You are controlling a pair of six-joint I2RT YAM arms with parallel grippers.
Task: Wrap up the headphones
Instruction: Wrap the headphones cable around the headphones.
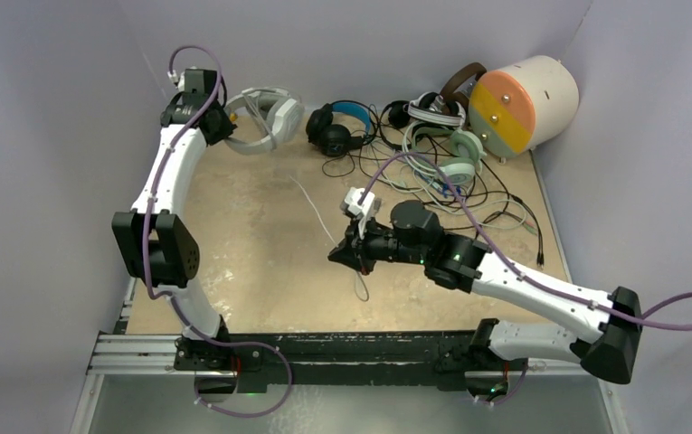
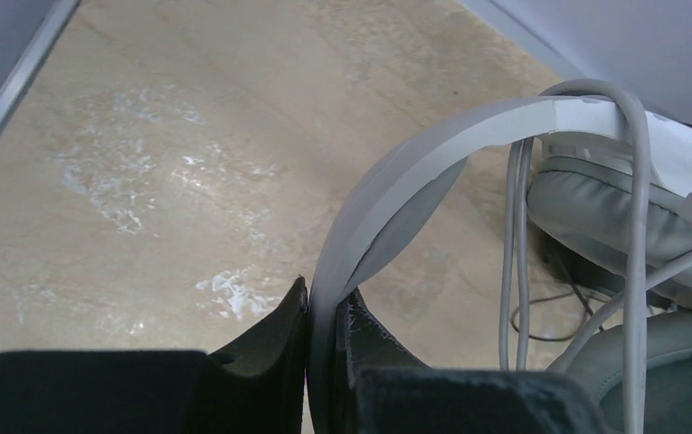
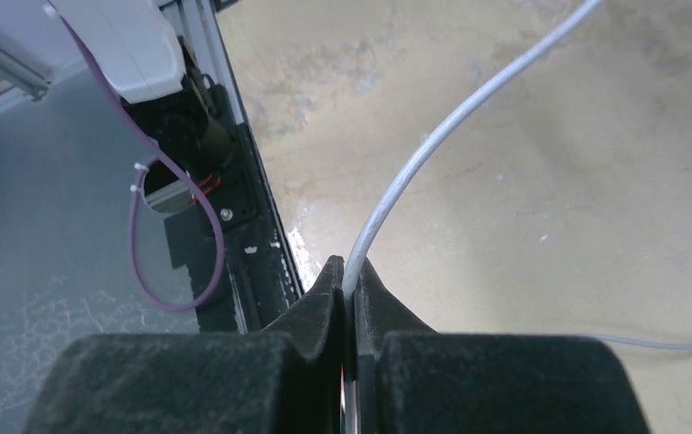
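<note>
Overhead, at upper right: cream cylinder [image 1: 525, 98] on its side by the back wall, orange-and-green face turned left; inside not visible. Along the top edge of the table [image 1: 233, 244], right to left: brown headset [image 1: 459, 81] against the cylinder, black-and-white headset [image 1: 434, 107], mint-green headset [image 1: 457, 152] just below it, black headset with blue headband [image 1: 337, 128] nearer the centre. Dark thin cables [image 1: 496, 203] sprawled below these.

Upper left: left gripper [image 1: 220, 122], jaws nearly together, pinching the headband of the white-grey headset [image 1: 270, 117]. Left wrist view: same gripper [image 2: 324, 303] clamped on the headband edge-on, band arching up and right to the padded ear cups, grey cable loops draped over it.

Centre: right gripper [image 1: 337, 256], jaws pressed together on a thin white cable [image 1: 310, 203]. Right wrist view: cable [image 3: 432, 145] nipped at the fingertips, rising to the upper right of the frame over the table. Top view: short end hanging below the gripper, remainder running up and left toward the white-grey headset; junction not discernible.
</note>
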